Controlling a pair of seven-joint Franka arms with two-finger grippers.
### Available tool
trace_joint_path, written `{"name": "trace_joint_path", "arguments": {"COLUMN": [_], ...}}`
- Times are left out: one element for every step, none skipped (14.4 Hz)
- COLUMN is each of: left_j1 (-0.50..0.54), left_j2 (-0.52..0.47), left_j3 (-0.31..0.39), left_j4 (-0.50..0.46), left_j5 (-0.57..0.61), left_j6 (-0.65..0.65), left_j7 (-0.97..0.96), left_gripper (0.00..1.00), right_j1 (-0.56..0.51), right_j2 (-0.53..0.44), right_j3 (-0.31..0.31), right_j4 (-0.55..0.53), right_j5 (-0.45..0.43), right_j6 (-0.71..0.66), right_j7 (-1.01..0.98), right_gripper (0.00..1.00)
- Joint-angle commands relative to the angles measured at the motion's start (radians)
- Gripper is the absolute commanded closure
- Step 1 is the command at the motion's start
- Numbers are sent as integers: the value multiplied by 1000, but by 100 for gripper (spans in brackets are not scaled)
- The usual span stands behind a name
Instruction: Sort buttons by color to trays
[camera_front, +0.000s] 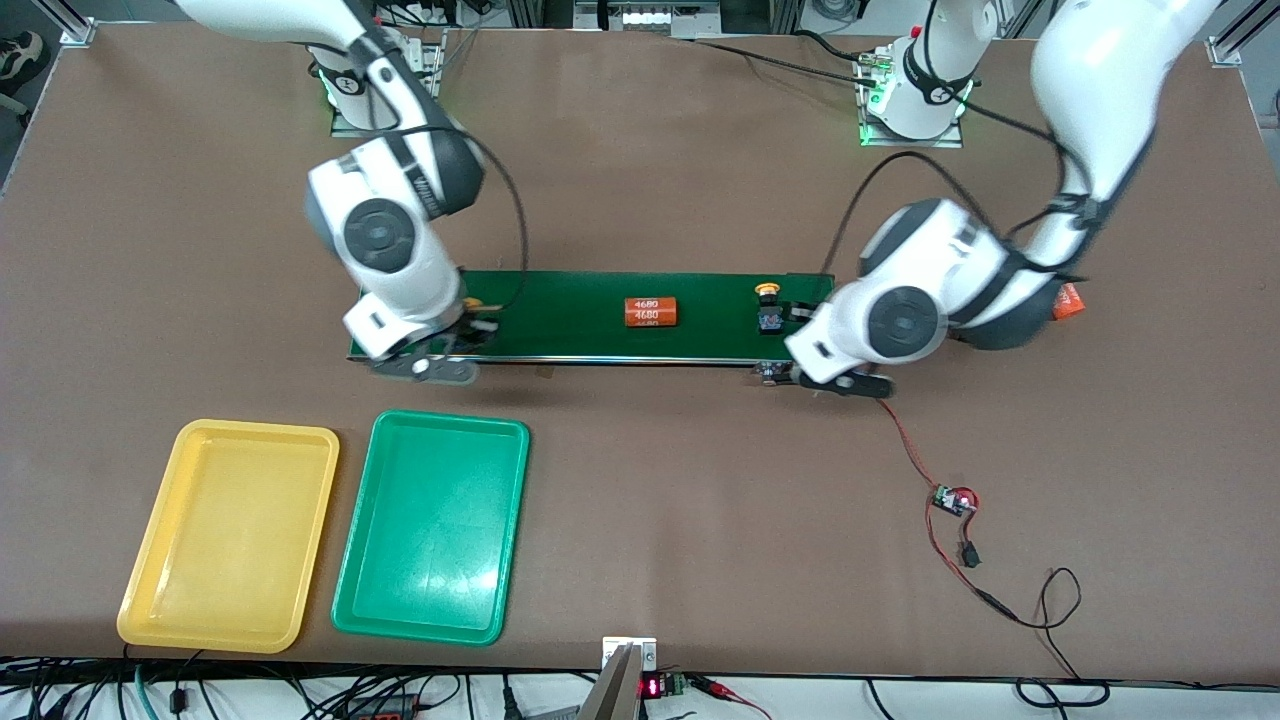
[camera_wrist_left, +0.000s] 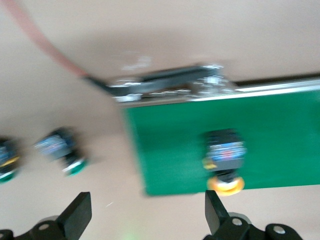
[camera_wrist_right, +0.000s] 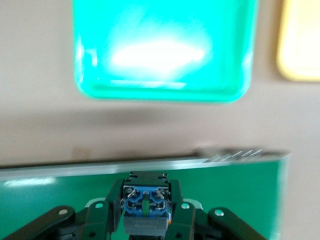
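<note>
The right gripper (camera_wrist_right: 145, 215) was at the belt's (camera_front: 580, 315) end toward the right arm, low over the green surface, and its two fingers (camera_wrist_right: 111, 202) were closed on a button (camera_wrist_right: 145, 207); in the right wrist view the blue base of this button with its metal pins showed between the fingers, and in the front view a small yellow cap (camera_front: 470, 303) appeared just beside the gripper, so it seemed to be a yellow one. Past this gripper, nearer to the front camera, lay the green tray (camera_front: 432, 527) and next to it the yellow tray (camera_front: 232, 533), both on the table (camera_front: 700, 500) and apart from the belt. The left gripper (camera_wrist_left: 145, 220) was over the belt's end toward the left arm, its fingers (camera_wrist_left: 80, 212) spread wide and holding nothing. Just under it, on the belt close to the edge, a second yellow button (camera_wrist_left: 225, 157) lay on its side, touching neither finger. On the table just off that end of the belt, two green buttons (camera_wrist_left: 60, 150) lay near each other, one cut by the border of the left wrist view. An orange cylinder (camera_front: 651, 313) printed with numbers rested in the middle of the belt, well apart from both grippers.
</note>
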Motion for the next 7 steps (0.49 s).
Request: {"name": "trace_joint_path", "arguments": {"left_j1": [66,106,150,199,267,313,358], "left_j2": [-1,-2,-3,2,1,-9,-41], "left_j3": [68,69,69,70,70,65,59], "left_j4": [86,86,77,59,8,-25,-77], "left_j5": [25,46,71,76,80,80,83], "left_j6": [-75,-77,-81,-87,-74,-63,-39], "left_j7": [13,29,52,55,55,56,60], "left_gripper": [0,0,0,0,0,0,0], "right_j1": [-48,-93,-149,-200,-252,-286,-315], "right_j2": [-10,-9,-9,-3,6,25,49], "right_j3": [-62,-65,-65,-66,-68,-71,-79], "right_j4": [49,57,60,60,62,62,66], "right_j5": [5,17,38,40,40,42,36], "right_j6": [-36,-38,-38,-38,-36,-30,-24], "right_j7": [-189,-262,-357,-457,-569,-644,-719], "right_gripper": [86,86,86,86,86,86,86]}}
